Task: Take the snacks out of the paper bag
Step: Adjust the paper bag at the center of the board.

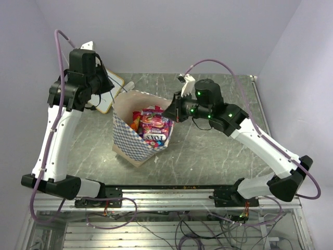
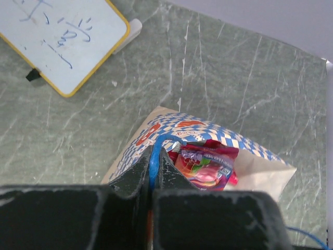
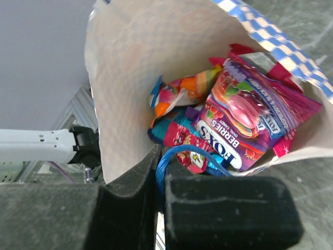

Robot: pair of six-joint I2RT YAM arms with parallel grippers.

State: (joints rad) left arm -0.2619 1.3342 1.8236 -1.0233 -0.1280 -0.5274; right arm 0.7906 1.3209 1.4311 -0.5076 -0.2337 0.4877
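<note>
Left gripper [image 2: 154,157] pinched tight on blue handle [image 2: 156,142] — right gripper [image 3: 160,162] likewise on other handle [image 3: 180,154]. Paper bag [image 1: 130,141] upright between them on table [image 1: 208,152], snacks [image 3: 244,115] inside — just below fingertips.

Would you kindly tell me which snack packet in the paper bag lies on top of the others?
The large pink-purple Fox's Berries packet; the smaller orange packet is tucked partly behind it.
</note>
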